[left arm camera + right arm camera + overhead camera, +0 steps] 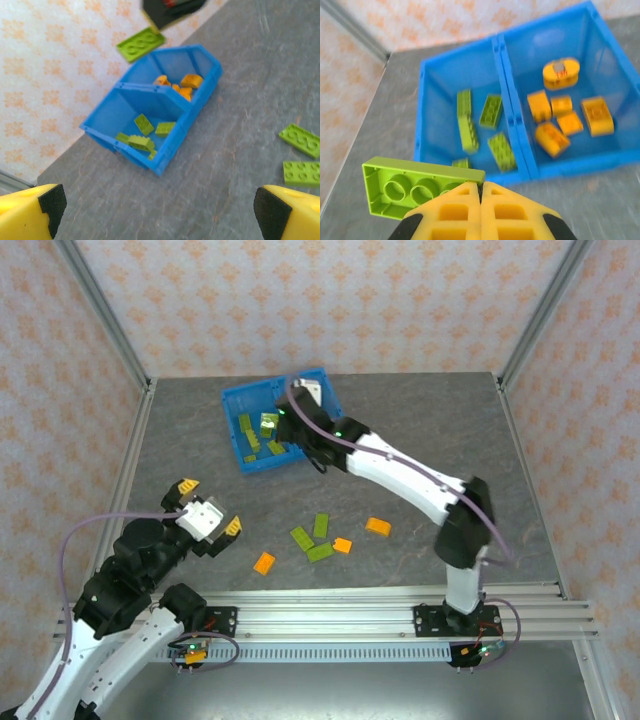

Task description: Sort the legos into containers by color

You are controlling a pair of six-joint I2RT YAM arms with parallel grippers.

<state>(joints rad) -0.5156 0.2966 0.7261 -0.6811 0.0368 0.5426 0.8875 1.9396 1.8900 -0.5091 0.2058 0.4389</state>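
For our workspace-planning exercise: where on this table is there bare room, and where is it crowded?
Bare: the table from the blue bin across to its far right edge, and the far left corner beside the bin. Crowded: the loose legos near the front rail, and above the bin, where the right gripper holds a green plate.

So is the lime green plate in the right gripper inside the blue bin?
Out. The right gripper is shut on the lime green studded plate, holding it clear of the bright blue plastic bin.
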